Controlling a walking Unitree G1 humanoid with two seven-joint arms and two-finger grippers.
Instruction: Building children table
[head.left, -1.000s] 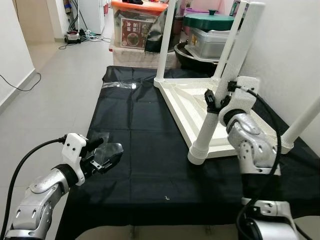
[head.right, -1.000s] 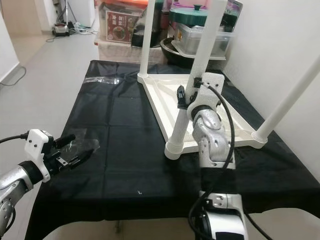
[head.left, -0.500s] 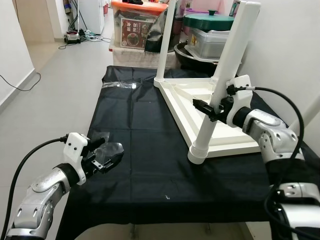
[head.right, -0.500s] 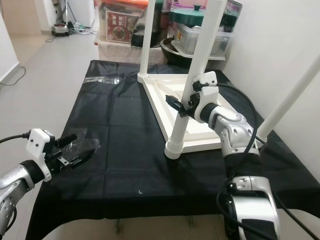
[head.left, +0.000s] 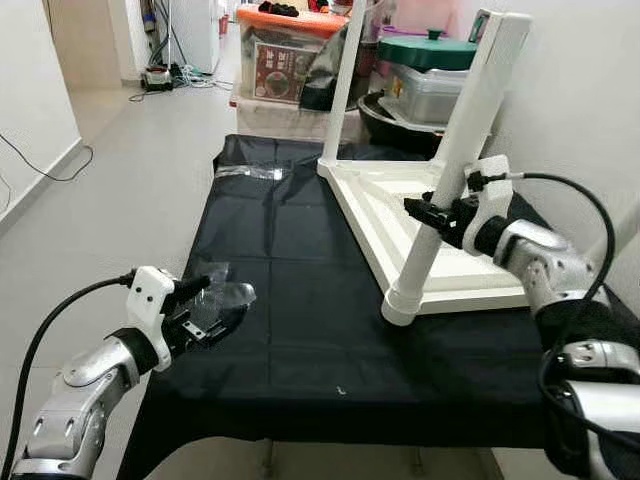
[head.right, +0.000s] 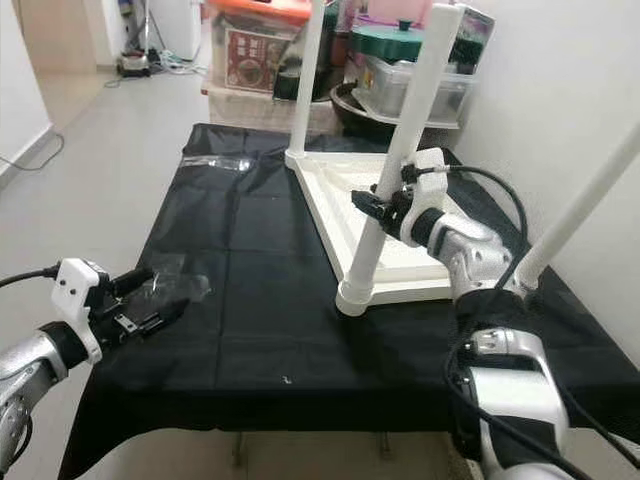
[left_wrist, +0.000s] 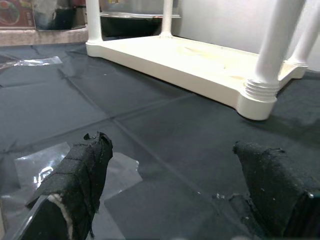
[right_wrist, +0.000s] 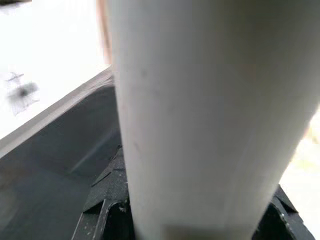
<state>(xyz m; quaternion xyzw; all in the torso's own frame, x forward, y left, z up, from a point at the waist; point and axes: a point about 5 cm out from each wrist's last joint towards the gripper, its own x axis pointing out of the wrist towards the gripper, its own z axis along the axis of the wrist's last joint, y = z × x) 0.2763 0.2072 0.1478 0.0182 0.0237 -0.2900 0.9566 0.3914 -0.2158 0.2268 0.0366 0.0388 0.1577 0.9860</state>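
A: Reporting on the right gripper (head.left: 437, 215): closing around the near leg (head.left: 450, 170) of the upturned white children's table (head.left: 400, 215), roughly midway up, fingers clamping the tube from both sides. Confirming in the right wrist view, with the leg (right_wrist: 200, 115) pressing between the black pads.

B: Locating the table: lying top-down on the black cloth (head.left: 300, 300), legs pointing up, near corner socket (head.left: 402, 303) resting on the cloth, storage boxes (head.left: 290, 65) standing behind.

A: Reporting on the left gripper (head.left: 205, 305): hovering low over the cloth's near left area, fingers spreading apart, holding nothing. Clear plastic wrapping (head.left: 225, 300) lying just under the fingertips (left_wrist: 80, 175).

B: Noting hazards. Leg appearing to lean rather than stand square, so possibly not seating fully in the socket. Pushing sideways instead of along the leg's axis: risking cross-threading or popping the leg out. Pressing on one corner: risking the tabletop sliding or tipping on the cloth, nothing bracing the far side.

A: Adding: smooth round tube under a two-finger pinch, so risking slipping during twisting.
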